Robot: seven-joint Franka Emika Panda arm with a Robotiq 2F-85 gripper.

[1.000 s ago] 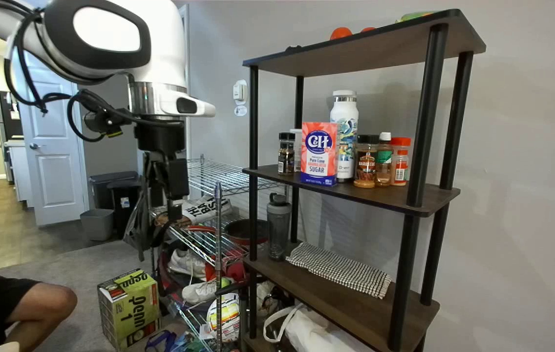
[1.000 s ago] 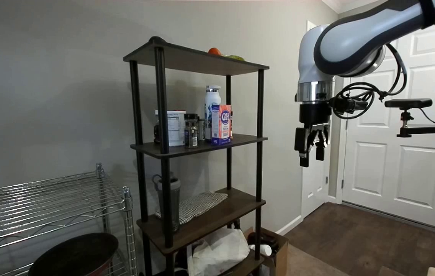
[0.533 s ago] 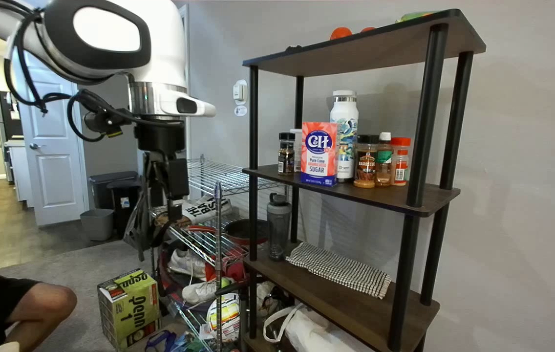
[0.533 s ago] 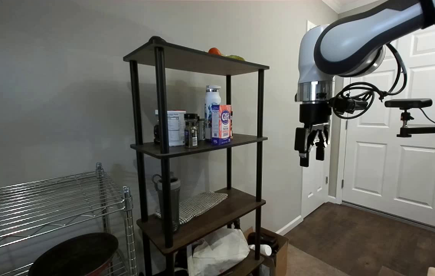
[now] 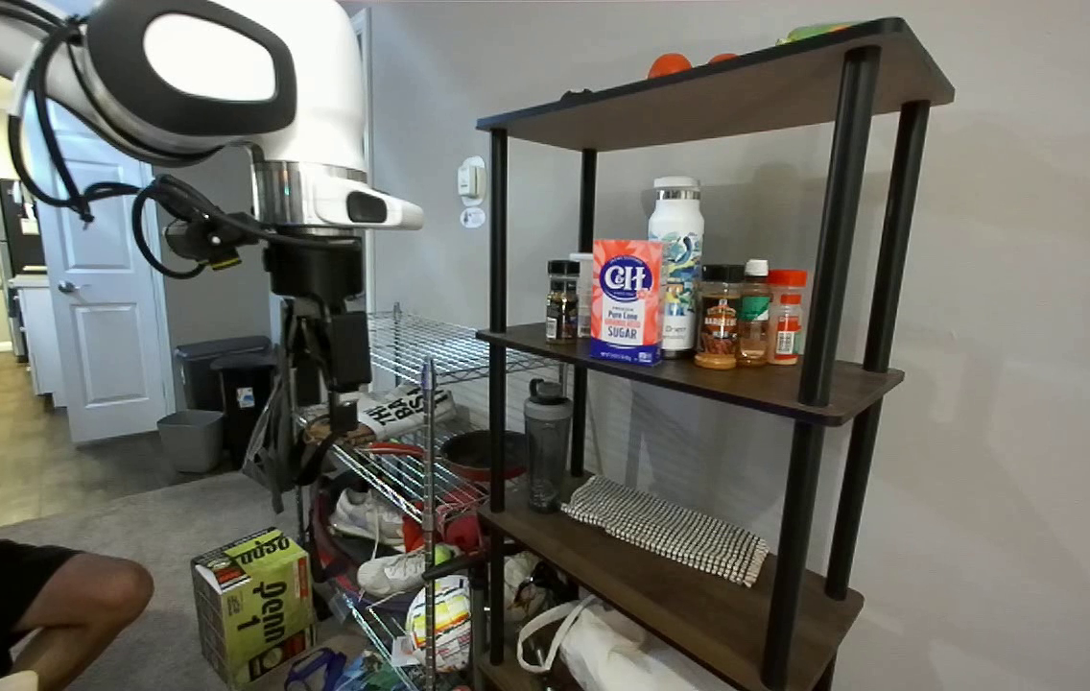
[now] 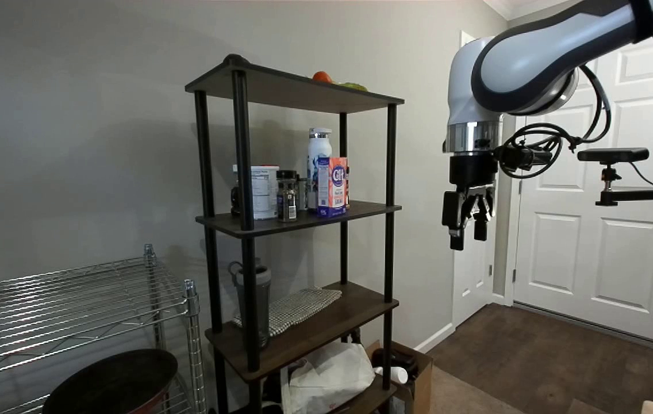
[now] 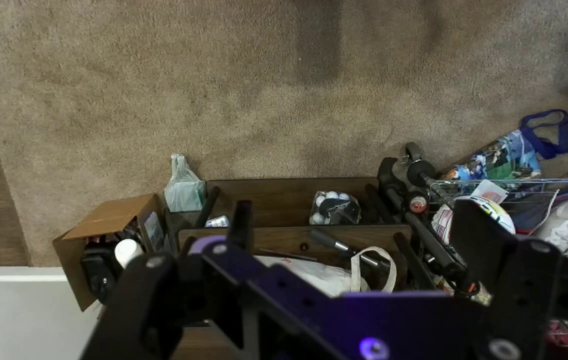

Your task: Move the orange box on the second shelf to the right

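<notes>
The orange box [image 5: 627,302], an upright sugar carton with a blue-lettered white patch and blue base, stands on the second shelf [image 5: 857,384] near its front edge. It also shows in an exterior view [image 6: 332,187] on the same board [image 6: 371,208]. A white bottle [image 5: 684,226] stands just behind it. My gripper [image 6: 468,236] hangs pointing down in free air, well apart from the shelving unit. Its fingers are spread with nothing between them. In the wrist view the gripper [image 7: 359,217] shows wide-apart fingers above the floor and lower boards; the orange box is out of that view.
Spice jars [image 5: 720,317] stand to the box's right in an exterior view, and a dark-lidded jar [image 5: 562,302] to its left. A white tub [image 6: 264,192] is on the same board. Black posts [image 5: 838,230] frame the shelf. A wire rack [image 6: 73,305] stands beside the unit.
The arm, gripper and orange box have not moved. The seated person at the edge of an exterior view has leaned a little further into the picture.
</notes>
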